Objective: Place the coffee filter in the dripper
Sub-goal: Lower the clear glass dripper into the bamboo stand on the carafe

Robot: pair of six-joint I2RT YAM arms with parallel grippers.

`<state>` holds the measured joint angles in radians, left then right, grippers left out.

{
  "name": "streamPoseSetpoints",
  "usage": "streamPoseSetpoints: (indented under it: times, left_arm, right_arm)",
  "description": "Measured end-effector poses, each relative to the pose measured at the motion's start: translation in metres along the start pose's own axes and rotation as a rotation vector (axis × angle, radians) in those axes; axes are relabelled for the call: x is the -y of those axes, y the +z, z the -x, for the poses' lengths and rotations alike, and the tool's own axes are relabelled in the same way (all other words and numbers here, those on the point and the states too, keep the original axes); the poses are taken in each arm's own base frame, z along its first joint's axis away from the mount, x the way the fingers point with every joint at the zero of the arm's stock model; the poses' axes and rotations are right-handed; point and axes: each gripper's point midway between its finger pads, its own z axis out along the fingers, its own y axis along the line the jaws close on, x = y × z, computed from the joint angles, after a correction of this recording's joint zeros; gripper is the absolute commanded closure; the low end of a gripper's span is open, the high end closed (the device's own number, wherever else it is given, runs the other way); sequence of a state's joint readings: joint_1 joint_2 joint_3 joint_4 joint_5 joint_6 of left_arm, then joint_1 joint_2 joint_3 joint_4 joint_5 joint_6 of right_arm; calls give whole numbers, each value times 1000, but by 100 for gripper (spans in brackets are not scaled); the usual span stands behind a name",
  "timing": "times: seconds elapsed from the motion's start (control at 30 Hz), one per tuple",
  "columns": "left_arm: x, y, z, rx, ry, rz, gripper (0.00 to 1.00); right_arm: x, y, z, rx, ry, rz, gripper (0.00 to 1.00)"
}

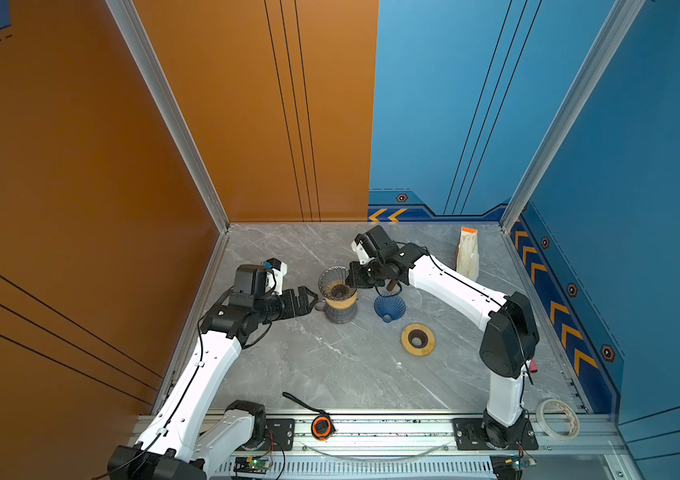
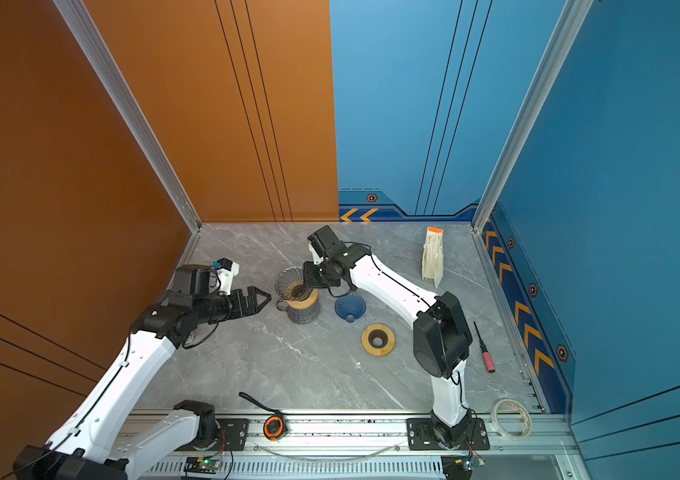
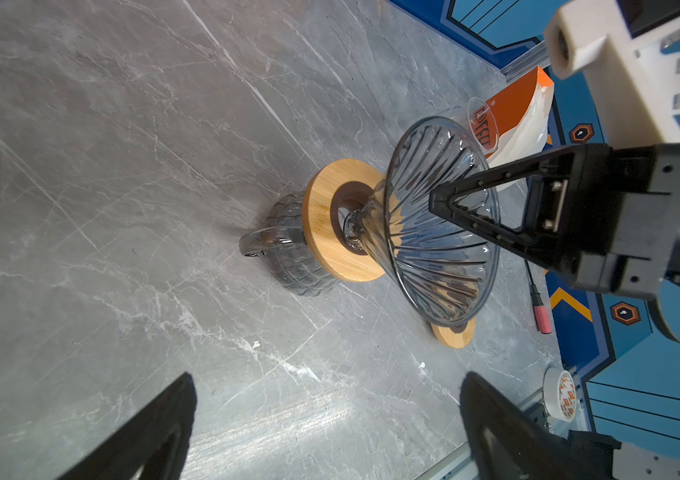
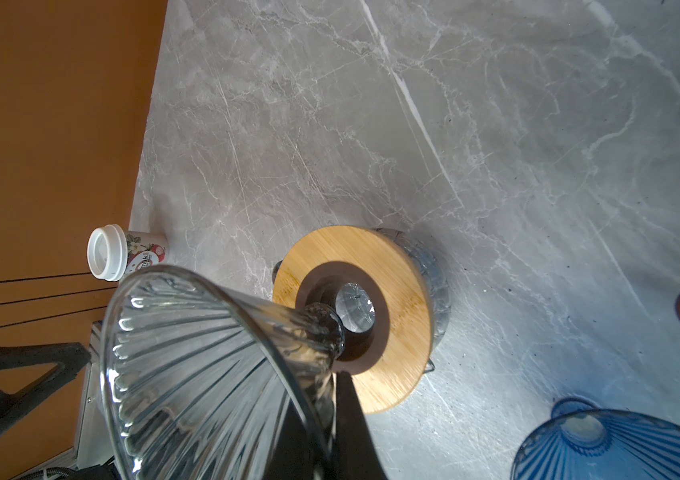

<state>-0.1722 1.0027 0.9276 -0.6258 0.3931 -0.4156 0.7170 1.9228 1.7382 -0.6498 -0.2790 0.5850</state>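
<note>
A clear ribbed glass dripper (image 1: 332, 280) (image 4: 205, 365) leans tilted over a wooden ring (image 4: 404, 291) on top of a grey glass server (image 1: 340, 313). Its narrow end sits at the ring's dark centre hole. My right gripper (image 1: 352, 282) (image 4: 330, 399) is shut on the dripper's rim, one finger inside the cone and one outside. My left gripper (image 1: 311, 301) (image 3: 325, 382) stands open and empty just left of the server. A pack of white paper coffee filters (image 1: 468, 253) (image 3: 517, 108) with an orange top stands upright at the back right, apart from both grippers.
A blue ribbed dripper (image 1: 389, 307) lies right of the server, with a second wooden ring (image 1: 418, 339) nearer the front. A red-handled screwdriver (image 2: 483, 349) lies by the right wall. A tape roll (image 1: 558, 417) and tape measure (image 1: 322, 427) rest on the front rail. A small milk cup (image 4: 122, 253) stands by the orange wall.
</note>
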Motion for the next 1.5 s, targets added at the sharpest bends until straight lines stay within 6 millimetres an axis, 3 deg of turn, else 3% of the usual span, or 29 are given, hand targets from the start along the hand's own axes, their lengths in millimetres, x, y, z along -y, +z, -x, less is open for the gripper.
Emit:
streamPoseSetpoints:
  times: [0.17, 0.43, 1.5]
  left_arm:
    - [1, -1, 1, 3, 1, -1, 1]
    - [1, 1, 3, -1, 0, 0, 1]
    - [1, 4, 5, -8, 1, 3, 1]
  right_arm:
    - [2, -1, 3, 5, 6, 6, 96]
    - [22, -5, 18, 34, 42, -13, 96]
    - [16, -2, 14, 27, 46, 1, 96]
